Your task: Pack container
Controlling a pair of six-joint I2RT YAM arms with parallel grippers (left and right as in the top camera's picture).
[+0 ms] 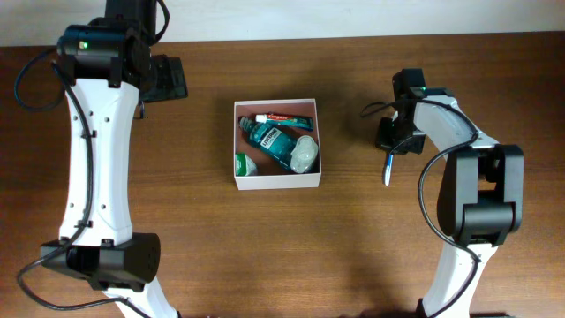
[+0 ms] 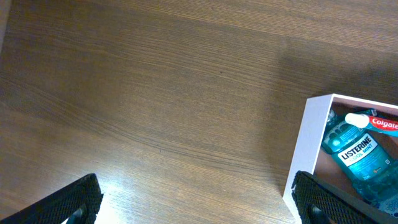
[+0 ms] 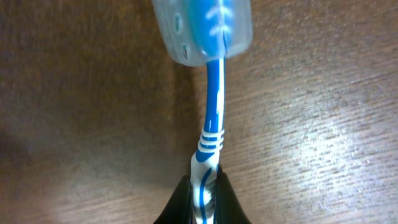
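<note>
Toothbrush sits clamped in the right gripper, well right of the container; left gripper hangs spread wide over the desk.

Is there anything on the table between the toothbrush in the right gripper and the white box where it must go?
Nothing visible. Only bare table lies between the toothbrush, held by the right gripper, and the container. Inside, the mouthwash bottle and toothpaste already fill much of it.
</note>
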